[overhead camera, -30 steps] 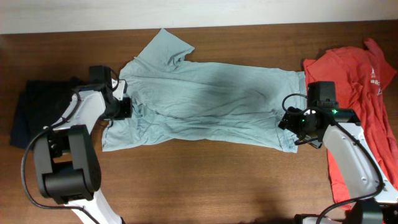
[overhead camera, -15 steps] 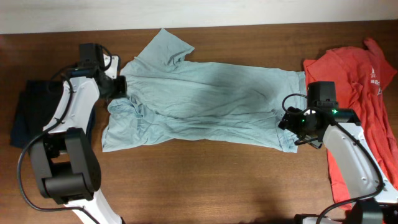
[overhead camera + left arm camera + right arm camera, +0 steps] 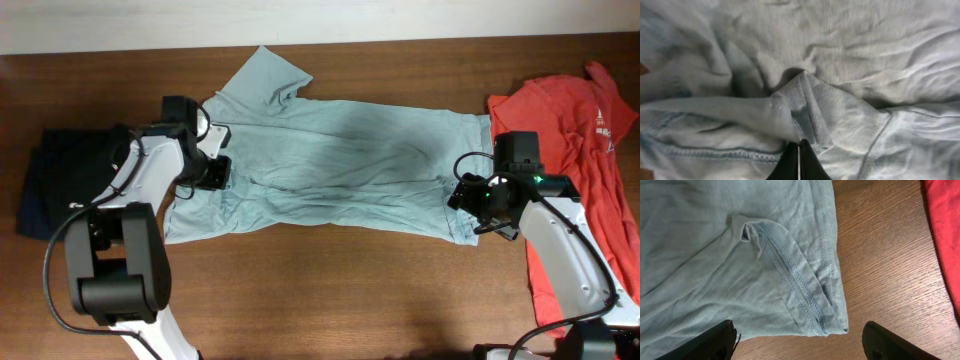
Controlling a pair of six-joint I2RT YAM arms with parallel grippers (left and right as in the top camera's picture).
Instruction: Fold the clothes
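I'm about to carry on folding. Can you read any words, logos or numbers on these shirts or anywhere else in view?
White print on the red shirt: too small and blurred to read.
Pale blue shirt: no text showing in any view.
Dark shirt at the left edge: no print visible.
Nothing else in view carries readable text.

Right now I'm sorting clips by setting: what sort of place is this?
Probably a robotics lab bench, not a home: a left arm and right arm at a wooden table, a pale grey-blue T-shirt partly folded, an orange-red T-shirt beside it.
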